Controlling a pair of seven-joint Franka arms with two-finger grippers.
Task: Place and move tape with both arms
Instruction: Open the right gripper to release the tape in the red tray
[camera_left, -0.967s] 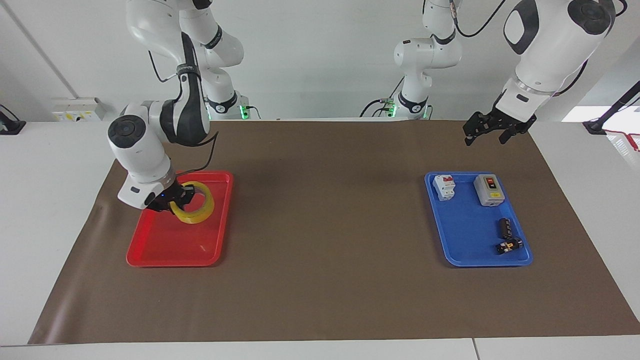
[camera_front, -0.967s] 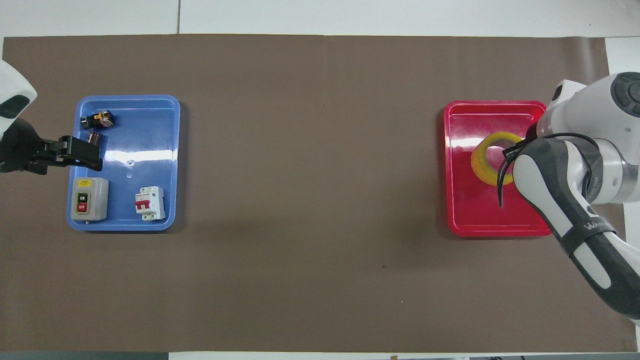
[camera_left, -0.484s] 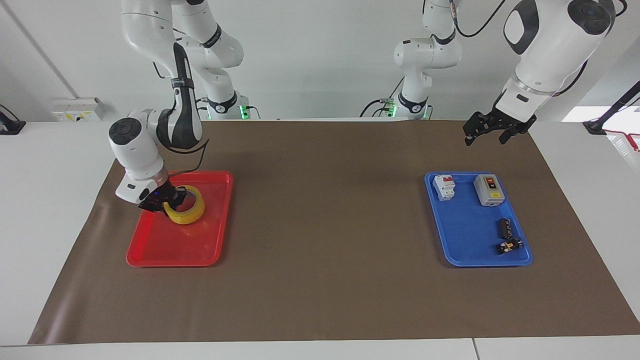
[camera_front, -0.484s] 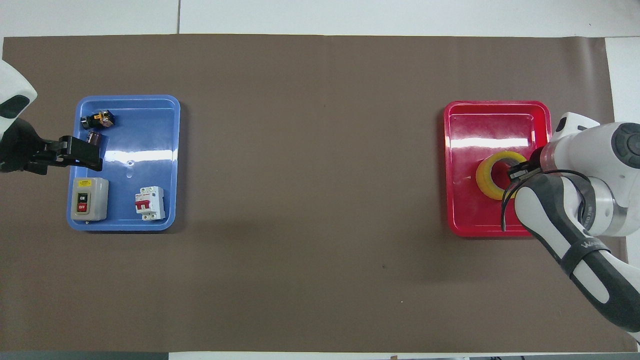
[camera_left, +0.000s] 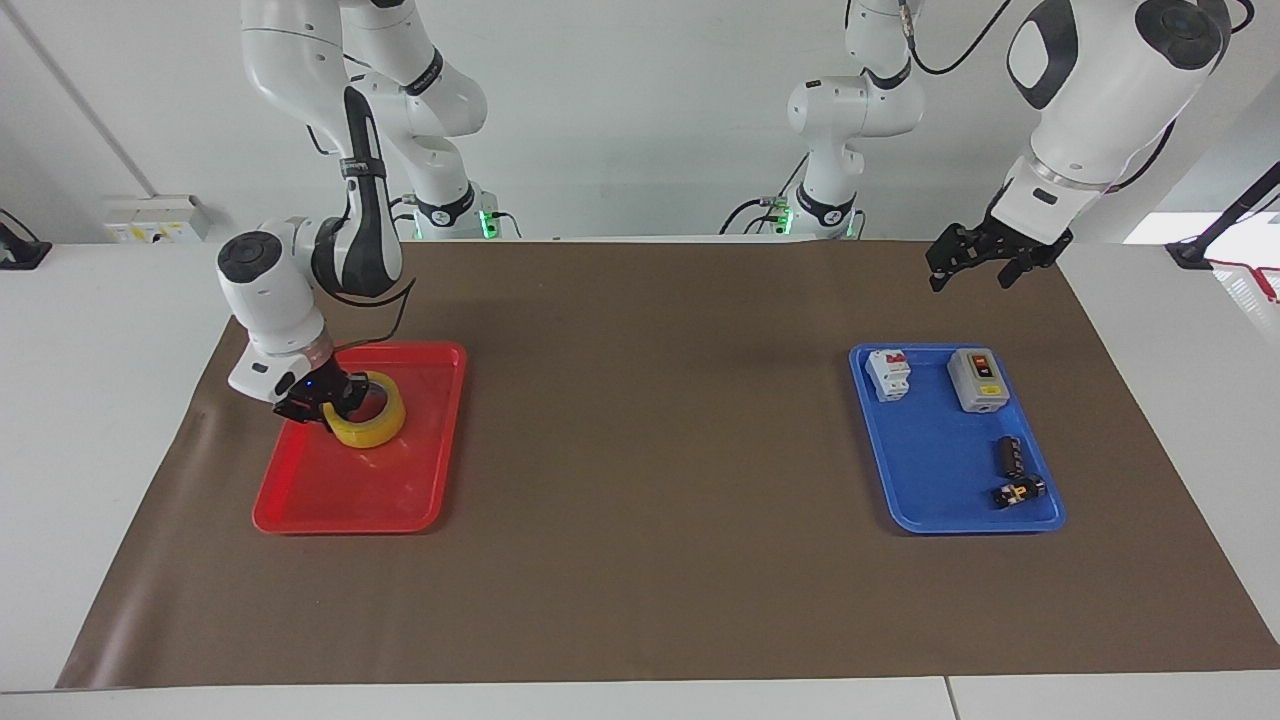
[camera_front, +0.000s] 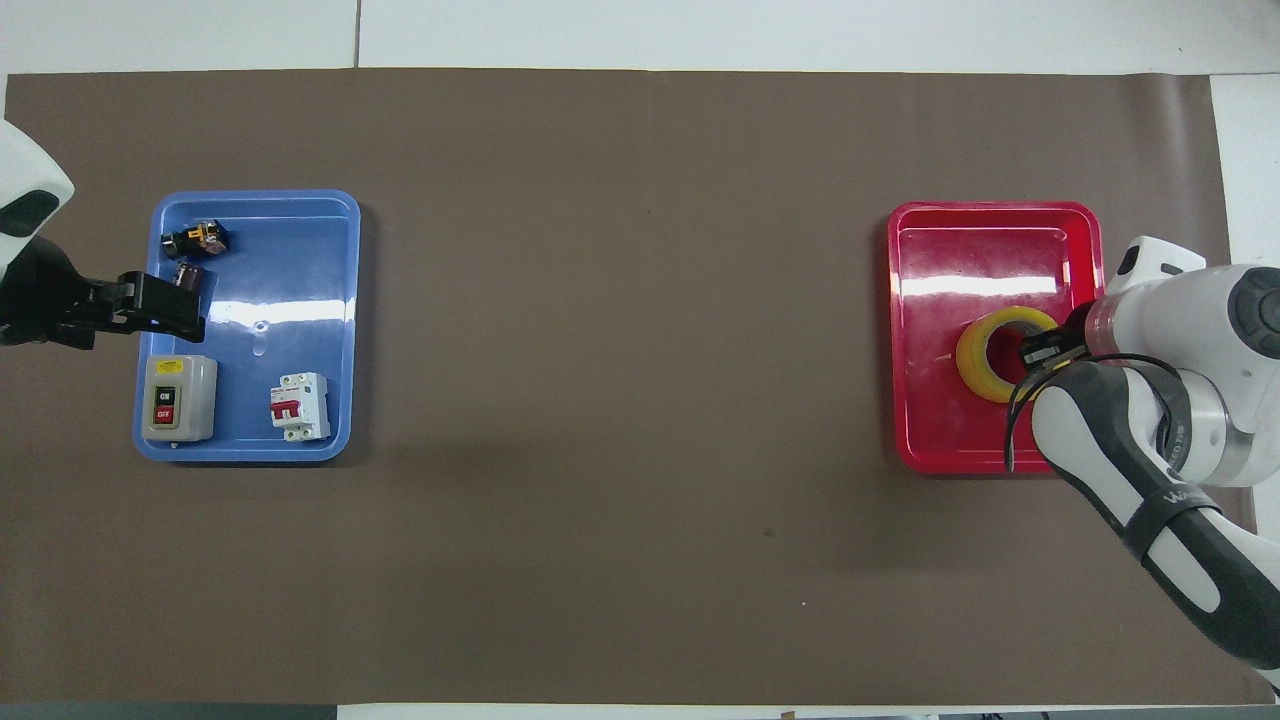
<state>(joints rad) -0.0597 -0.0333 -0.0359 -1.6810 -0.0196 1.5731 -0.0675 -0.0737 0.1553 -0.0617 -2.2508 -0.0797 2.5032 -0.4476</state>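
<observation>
The tape (camera_left: 368, 421) is held by the right gripper (camera_left: 322, 398), whose fingers are clamped on the wall of the ring at its side toward the right arm's end of the table. Compared with one second ago, the roll has been lowered to the floor of the red tray (camera_left: 330, 505) and carried a little toward the robots; it now rests in the tray. From this it can be judged that the tape is being set down, though it is not yet let go. The left gripper (camera_left: 968, 262) waits with its fingers apart, raised over the mat near the blue tray (camera_left: 930, 510), and no movement of it is seen.
</observation>
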